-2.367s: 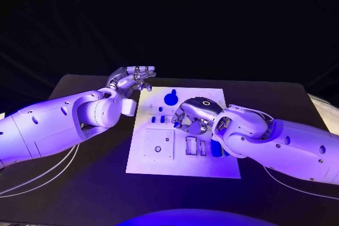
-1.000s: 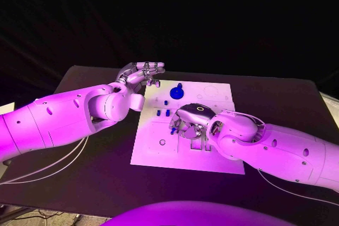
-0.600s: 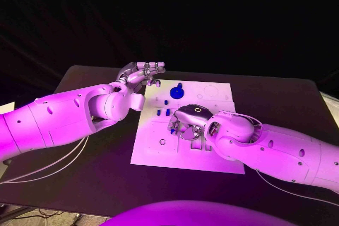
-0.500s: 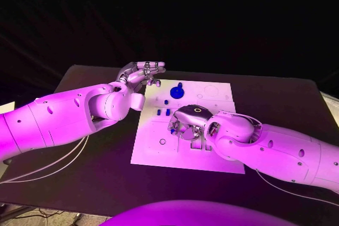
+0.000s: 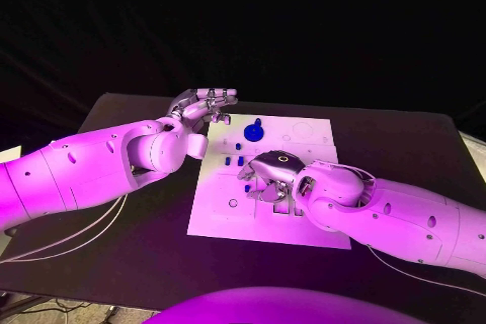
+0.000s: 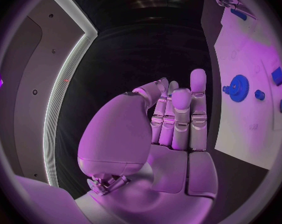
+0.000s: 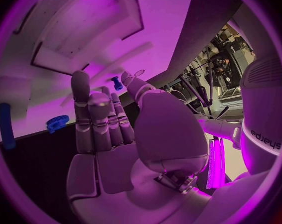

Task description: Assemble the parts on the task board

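My right hand [image 5: 268, 175] opens beside one small blue peg [image 7: 117, 83] on the white task board [image 5: 314, 229]; my left hand [image 5: 201, 106] hovers empty, fingers apart, near one blue gear [image 5: 251, 133].

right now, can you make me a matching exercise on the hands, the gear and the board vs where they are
Things:
1. left hand
2. right hand
3. blue gear
4. task board

Places or states:
a. lies on the board's far part
b. white, flat on the black table
c. by the board's far left corner, holding nothing
d. over the board's middle, opening, with nothing between its fingertips

Pairs: 1-c, 2-d, 3-a, 4-b
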